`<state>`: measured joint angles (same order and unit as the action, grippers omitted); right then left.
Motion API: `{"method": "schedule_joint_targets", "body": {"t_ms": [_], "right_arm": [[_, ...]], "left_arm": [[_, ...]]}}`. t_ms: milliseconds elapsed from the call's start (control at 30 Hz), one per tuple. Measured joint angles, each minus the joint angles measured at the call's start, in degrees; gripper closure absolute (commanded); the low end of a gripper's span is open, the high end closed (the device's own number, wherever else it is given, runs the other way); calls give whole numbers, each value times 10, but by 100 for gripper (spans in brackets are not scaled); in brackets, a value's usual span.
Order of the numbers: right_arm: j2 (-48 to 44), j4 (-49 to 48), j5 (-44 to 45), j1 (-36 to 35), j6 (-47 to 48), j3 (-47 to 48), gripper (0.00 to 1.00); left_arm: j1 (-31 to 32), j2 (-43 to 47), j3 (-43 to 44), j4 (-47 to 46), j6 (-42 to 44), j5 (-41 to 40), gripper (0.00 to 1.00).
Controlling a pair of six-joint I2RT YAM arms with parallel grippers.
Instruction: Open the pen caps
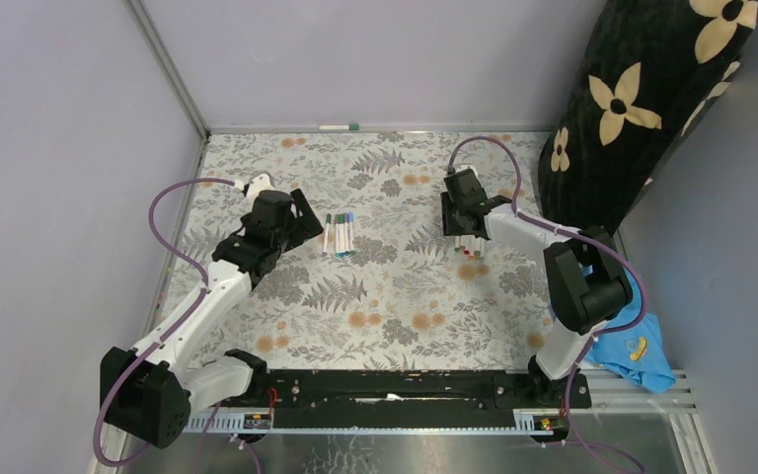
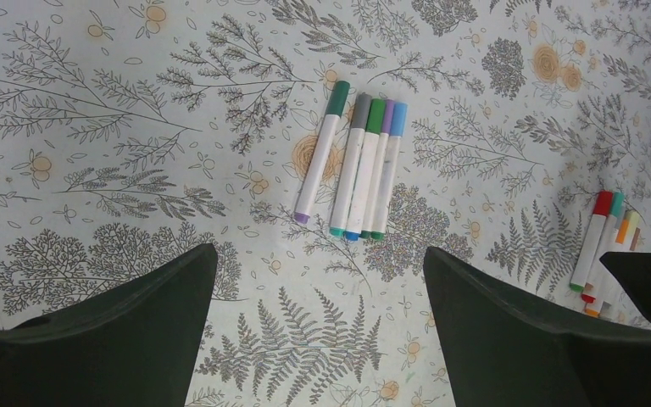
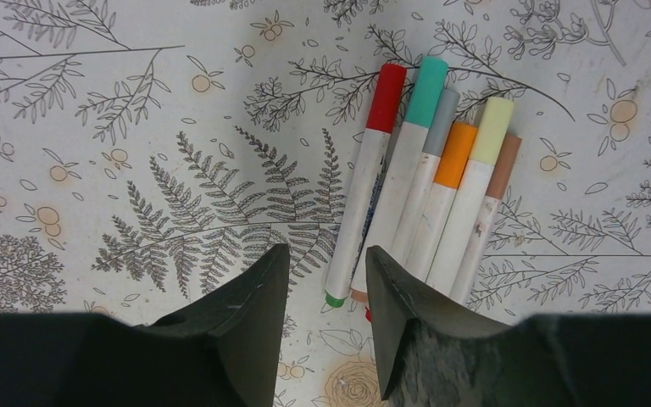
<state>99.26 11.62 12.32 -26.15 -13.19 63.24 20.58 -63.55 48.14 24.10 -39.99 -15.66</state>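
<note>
By the parted left hand [image 2: 318, 253] lie five capped pens [image 2: 360, 165], by the parted right hand [image 3: 327, 252] six.

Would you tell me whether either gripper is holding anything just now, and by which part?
Nothing is held. The left gripper is open and empty; the right gripper, also open, frames the tail of the red-capped pen without gripping it.

white arms [image 1: 209, 296] with black joints, looping purple cables [image 1: 161, 219] and dark wedge-shaped fingers [image 2: 110, 339].
</note>
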Motion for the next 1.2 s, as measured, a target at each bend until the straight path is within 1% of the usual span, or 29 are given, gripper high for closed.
{"method": "schedule_joint_targets", "body": {"t_ms": [733, 1200], "right_arm": [[68, 2, 1, 0, -19, 28, 56], [74, 3, 5, 4, -23, 34, 56]], "left_arm": [[0, 9, 0, -1, 6, -5, 2], [0, 9, 0, -3, 9, -12, 2]]}}
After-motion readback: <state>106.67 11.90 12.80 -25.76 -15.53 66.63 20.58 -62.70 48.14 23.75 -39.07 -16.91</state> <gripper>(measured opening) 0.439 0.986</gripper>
